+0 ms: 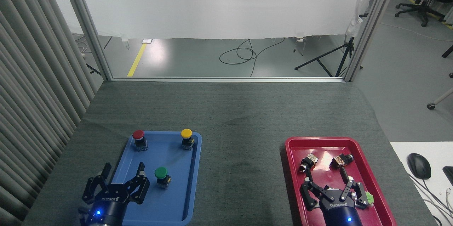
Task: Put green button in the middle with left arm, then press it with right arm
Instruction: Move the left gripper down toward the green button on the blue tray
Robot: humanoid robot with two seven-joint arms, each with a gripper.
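- Lower left of the frame: the left gripper [123,171] sits over the near-left corner of the blue tray [178,209], its two fingers spread apart with nothing between them.
- Just right of that gripper's right fingertip, a little apart from it, stands the green button [161,175], upright on the blue tray's floor in its lower half.
- Up the tray, toward the frame's centre-left, the red button [138,138] stands at the far-left corner and the yellow button [187,137] at the far-right corner, both well apart from the green one.
- Between the two trays lies the middle [240,148], a dark grey cloth surface, with the green button not on it.
- At the lower right, the right gripper [325,175] hangs over the red tray [293,169], fingers spread wide, holding nothing.
- Two small metal parts [325,160] lie in the red tray just above the right gripper's fingertips.
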